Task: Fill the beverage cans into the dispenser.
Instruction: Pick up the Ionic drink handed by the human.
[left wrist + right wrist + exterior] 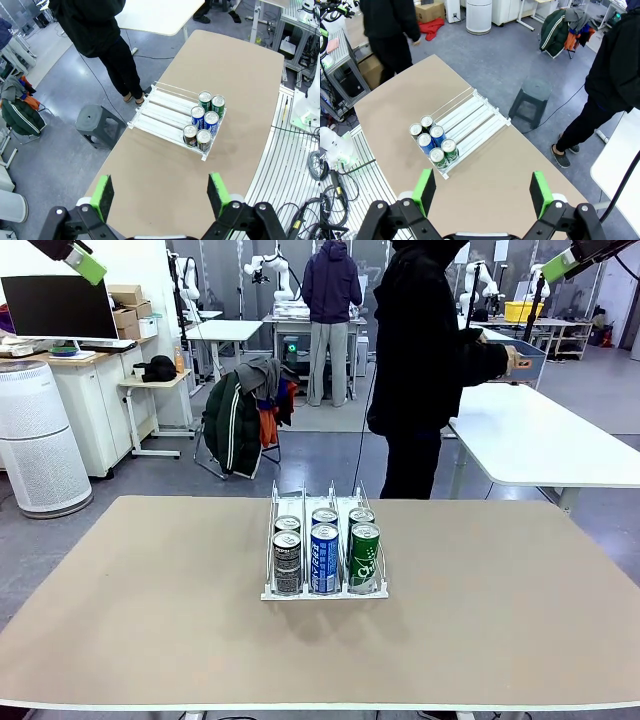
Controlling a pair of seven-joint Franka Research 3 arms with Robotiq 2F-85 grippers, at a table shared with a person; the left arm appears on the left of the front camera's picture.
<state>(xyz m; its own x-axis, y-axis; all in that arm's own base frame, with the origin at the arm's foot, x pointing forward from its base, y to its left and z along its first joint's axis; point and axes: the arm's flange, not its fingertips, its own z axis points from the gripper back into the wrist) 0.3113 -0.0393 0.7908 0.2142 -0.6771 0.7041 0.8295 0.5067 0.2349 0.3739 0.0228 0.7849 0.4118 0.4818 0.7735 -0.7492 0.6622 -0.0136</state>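
And there it was: the dispenser (162,110) sat at the middle of the desk (520,620), lanes running from the near edge to the far one. Six beverage cans (324,558) stood in it, two to a lane, one behind the other, all crowded at the near end. Beyond the far edge stood a person (430,360), right of the middle. A stool (97,125) stood on the floor to their left, another desk (540,440) behind on the right.
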